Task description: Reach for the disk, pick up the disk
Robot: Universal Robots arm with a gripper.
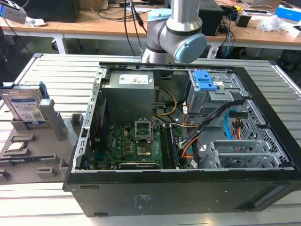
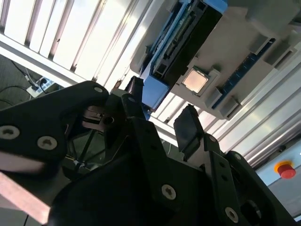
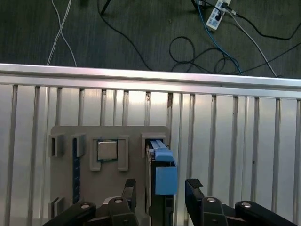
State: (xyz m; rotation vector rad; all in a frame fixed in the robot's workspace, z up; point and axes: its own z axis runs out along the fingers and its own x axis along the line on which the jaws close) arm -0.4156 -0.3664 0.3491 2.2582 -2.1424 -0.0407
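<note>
The disk (image 1: 26, 107) stands on edge in a grey holder (image 1: 52, 123) at the exterior view's left, silver with a white-and-blue label and a blue frame. In the first wrist view my gripper (image 3: 161, 189) is open. Its two black fingertips (image 3: 129, 188) flank the blue-framed end of the disk (image 3: 163, 175) with a gap on each side. The second wrist view has the open gripper (image 2: 161, 109) a short way from the disk (image 2: 186, 40). Nothing is held. A small square silver chip (image 3: 107, 150) lies in a slot beside the disk.
An open black computer case (image 1: 263, 155) takes up the middle of the slatted metal table (image 1: 56, 70), with a blue latch (image 1: 205, 81) on its drive cage. The arm's joint (image 1: 176, 33) rises behind the case. Cables and a power strip (image 3: 217, 10) lie on the floor past the table edge.
</note>
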